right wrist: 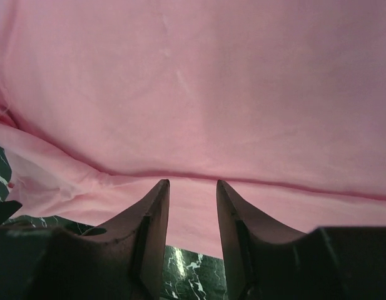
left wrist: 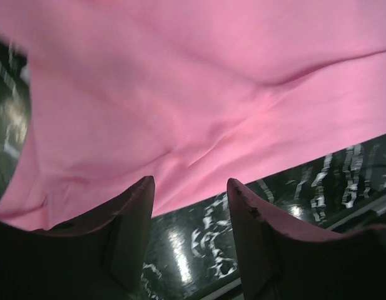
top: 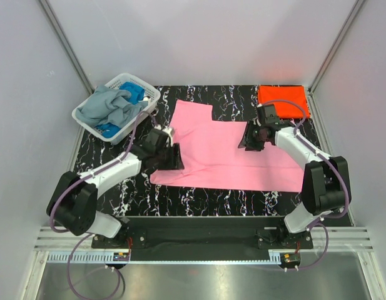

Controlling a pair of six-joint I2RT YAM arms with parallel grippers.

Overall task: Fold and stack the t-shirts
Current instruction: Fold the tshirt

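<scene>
The pink t-shirt [top: 218, 156] lies spread flat in the middle of the black marbled table [top: 199, 200], and both my arms reach over it. My left gripper [top: 174, 156] is low at the left edge of this shirt, near its lower corner. Its jaws stand wide apart, and in the left wrist view I see the bare table between them, with the pink hem just beyond the tips. My right gripper [top: 250, 139] is over the right part of the same shirt, near its upper edge. Its jaws are also apart, with a narrower gap, and they are not closed on the cloth. A soft fold of the pink cloth runs across just in front of their tips. The orange-red t-shirt [top: 281, 97] lies folded in the far right corner of the table, well apart from the pink one. At the far left stands the white basket [top: 127, 77], with the grey-blue t-shirt [top: 105, 106] hanging over its rim and a blue one [top: 135, 92] beside it inside.
</scene>
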